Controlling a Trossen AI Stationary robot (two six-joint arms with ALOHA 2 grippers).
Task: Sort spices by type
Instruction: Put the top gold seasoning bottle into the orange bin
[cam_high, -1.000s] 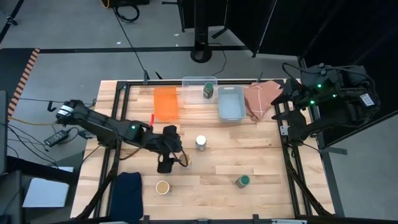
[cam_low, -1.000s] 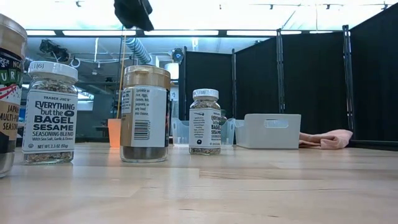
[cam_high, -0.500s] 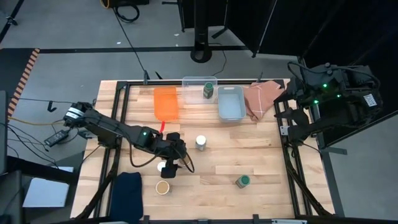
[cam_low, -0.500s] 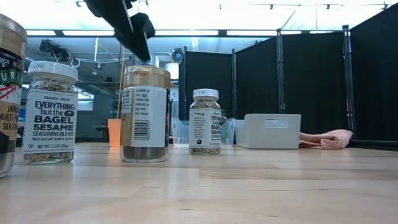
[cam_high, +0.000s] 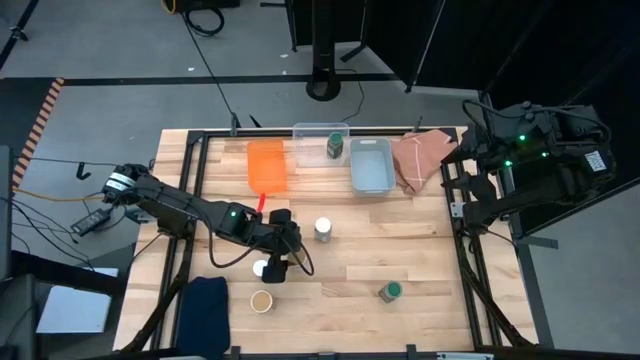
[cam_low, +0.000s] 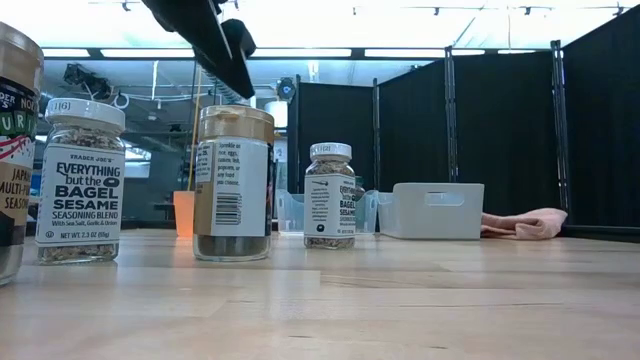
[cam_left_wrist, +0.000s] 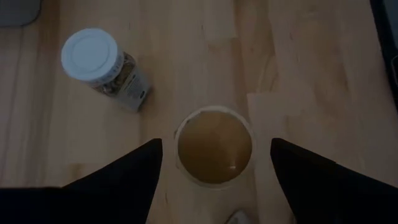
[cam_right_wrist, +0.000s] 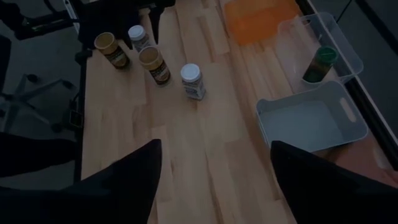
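Note:
My left gripper (cam_high: 277, 264) hangs open over a tan-lidded jar (cam_left_wrist: 215, 146), a finger on either side of the lid and apart from it. In the low view its fingertips (cam_low: 232, 78) stand just above that jar (cam_low: 233, 180). A white-lidded jar (cam_high: 261, 268) stands close by on the left, and a second tan-lidded jar (cam_high: 262, 300) stands nearer the front edge. Another white-lidded jar (cam_high: 323, 229) and a green-lidded jar (cam_high: 389, 290) stand to the right. A second green-lidded jar (cam_high: 335, 146) stands in the clear bin (cam_high: 312, 130). My right gripper (cam_right_wrist: 214, 149) waits open off the table's right edge.
An orange bin (cam_high: 266, 165), the clear bin and a pale-blue bin (cam_high: 371, 165) stand in a row along the far edge. A pink cloth (cam_high: 420, 160) lies at the far right. A dark blue cloth (cam_high: 205, 305) lies at the near left corner.
My left gripper has come down toward the tan-lidded jar. This has uncovered the white-lidded jar beside it in the high view. The jars have not moved.

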